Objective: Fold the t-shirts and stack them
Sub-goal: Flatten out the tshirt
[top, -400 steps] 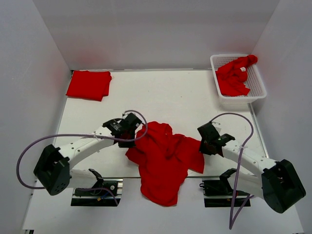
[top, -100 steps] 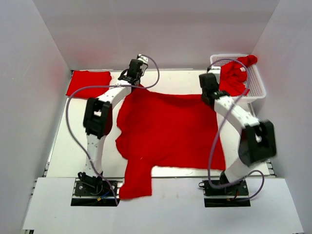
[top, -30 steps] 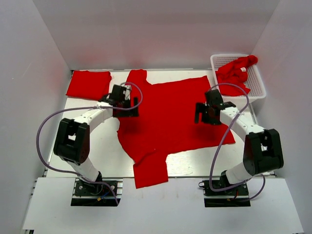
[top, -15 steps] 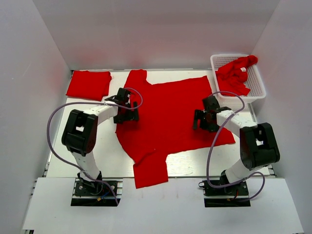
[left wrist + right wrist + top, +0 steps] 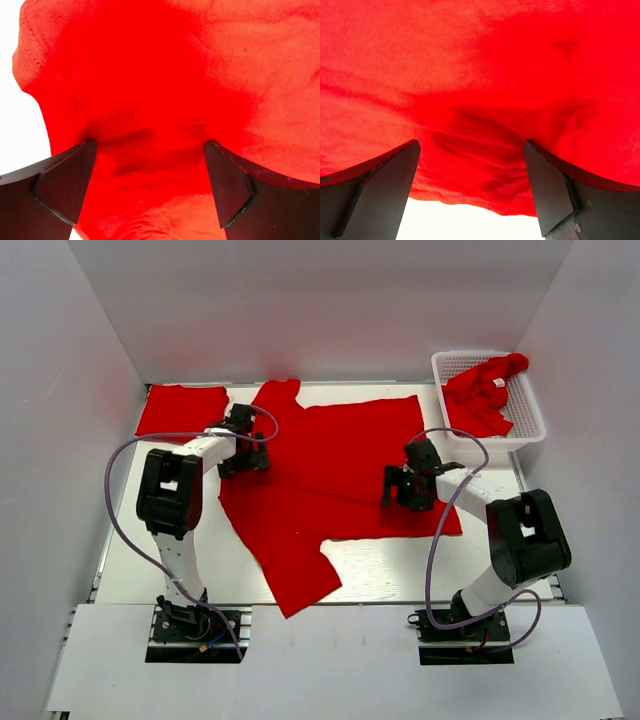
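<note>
Well apart and each spread wide, the left claw [image 5: 150, 145] and right claw [image 5: 471, 144] sit low on opposite sides of the red t-shirt [image 5: 330, 470] — spread on the bench [image 5: 400, 570] between them. Soft, light, limp — likely best pinched at an edge.

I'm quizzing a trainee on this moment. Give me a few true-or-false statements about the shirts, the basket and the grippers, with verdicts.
1. A folded shirt lies at the table's far left corner. True.
2. The white basket is empty. False: a crumpled shirt lies in it.
3. The left gripper and right gripper are open over the middle shirt. True.
4. The middle shirt is folded into a neat square. False: it lies opened out, sleeves showing.
</note>
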Controlling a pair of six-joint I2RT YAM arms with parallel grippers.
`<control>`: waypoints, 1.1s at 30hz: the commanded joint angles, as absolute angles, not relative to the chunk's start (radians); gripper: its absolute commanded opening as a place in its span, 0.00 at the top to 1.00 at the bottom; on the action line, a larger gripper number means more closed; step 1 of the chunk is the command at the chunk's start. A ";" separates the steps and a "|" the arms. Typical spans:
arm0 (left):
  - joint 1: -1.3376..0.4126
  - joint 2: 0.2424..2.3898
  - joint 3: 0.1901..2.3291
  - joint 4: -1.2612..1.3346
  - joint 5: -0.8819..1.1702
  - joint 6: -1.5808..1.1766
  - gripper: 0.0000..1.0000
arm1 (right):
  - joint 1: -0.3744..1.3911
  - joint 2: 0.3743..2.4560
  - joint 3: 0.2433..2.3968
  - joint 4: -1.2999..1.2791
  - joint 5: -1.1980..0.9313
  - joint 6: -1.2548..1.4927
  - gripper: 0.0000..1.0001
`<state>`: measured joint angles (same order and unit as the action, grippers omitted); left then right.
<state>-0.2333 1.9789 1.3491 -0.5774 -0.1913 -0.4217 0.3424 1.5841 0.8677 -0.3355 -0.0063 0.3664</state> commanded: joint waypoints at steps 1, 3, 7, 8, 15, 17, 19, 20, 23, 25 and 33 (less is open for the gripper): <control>-0.204 2.066 1.388 -0.597 -0.212 -0.371 0.00 | 0.388 1.646 0.841 -0.328 -0.083 0.416 0.10; -0.193 2.103 1.437 -0.597 -0.212 -0.350 0.00 | 0.419 1.649 0.850 -0.339 -0.083 0.434 0.10; -0.193 2.135 1.515 -0.617 -0.192 -0.302 0.00 | 0.455 1.637 0.876 -0.336 -0.054 0.466 0.10; -0.193 2.135 1.525 -0.617 -0.175 -0.290 0.00 | 0.457 1.635 0.890 -0.339 -0.043 0.471 0.10; -0.213 1.971 1.584 -0.675 -0.137 -0.258 0.00 | 0.456 1.553 1.035 -0.448 0.116 0.498 0.10; -0.222 1.910 1.571 -0.689 -0.126 -0.258 0.00 | 0.453 1.520 1.066 -0.480 0.169 0.499 0.10; -0.222 1.826 1.571 -0.742 -0.103 -0.267 0.00 | 0.453 1.483 1.080 -0.489 0.192 0.509 0.10; -0.235 1.801 1.556 -0.762 -0.103 -0.279 0.00 | 0.446 1.441 1.077 -0.495 0.201 0.524 0.10; -0.258 1.677 1.467 -0.795 -0.103 -0.293 0.00 | 0.437 1.375 1.051 -0.532 0.241 0.555 0.10; -0.303 1.602 1.352 -0.810 -0.069 -0.316 0.00 | 0.434 1.345 1.006 -0.557 0.268 0.581 0.10; -0.567 1.235 0.887 -0.810 0.037 -0.537 0.00 | 0.376 1.123 0.832 -0.643 0.379 0.634 0.10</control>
<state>-0.4992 1.2972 0.9958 -0.7506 -0.0257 -0.4160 0.3943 1.1904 0.8707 -0.5781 0.3096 0.5938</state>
